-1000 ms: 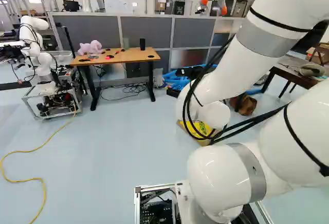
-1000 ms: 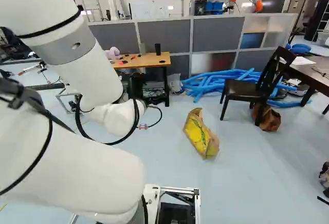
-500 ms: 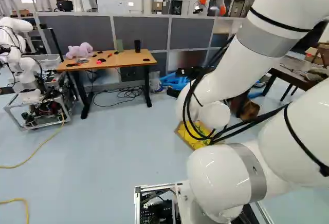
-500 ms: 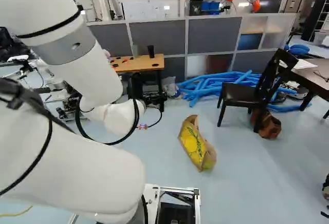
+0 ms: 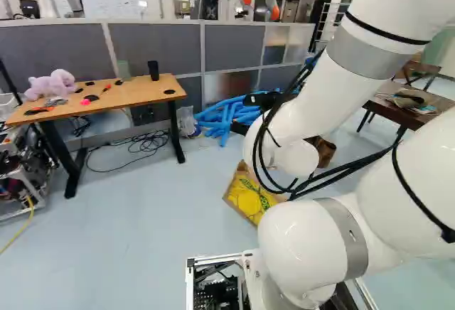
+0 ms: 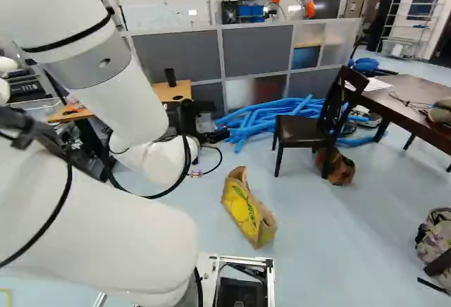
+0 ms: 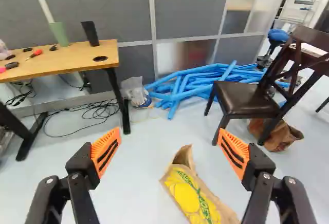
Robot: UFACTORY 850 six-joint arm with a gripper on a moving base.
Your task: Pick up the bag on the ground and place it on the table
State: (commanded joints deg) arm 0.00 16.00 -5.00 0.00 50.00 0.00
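Note:
A brown paper bag with a yellow print [image 6: 246,208] lies on its side on the floor ahead of the base; the arm partly covers the same bag [image 5: 249,195] in the left base view. My gripper [image 6: 211,136] is partly hidden behind the arm in the right base view. In the wrist view my gripper [image 7: 168,152] stands open, its orange pads wide apart with nothing between them, and the bag [image 7: 193,196] lies beyond and below it. A wooden-topped table [image 5: 114,97] stands at the left; a dark table [image 6: 405,96] is at the right.
A dark chair [image 6: 303,129] stands before the dark table, with another brown bag [image 6: 337,167] by its legs. Blue foam tubes [image 6: 264,115] lie along the grey partition. A backpack [image 6: 435,240] sits at the right. Another robot [image 5: 18,175] is at the left.
The base has turned right and moved forward: the scene has shifted left in both base views, and the bag and wooden-topped table look nearer. The arm keeps its pose.

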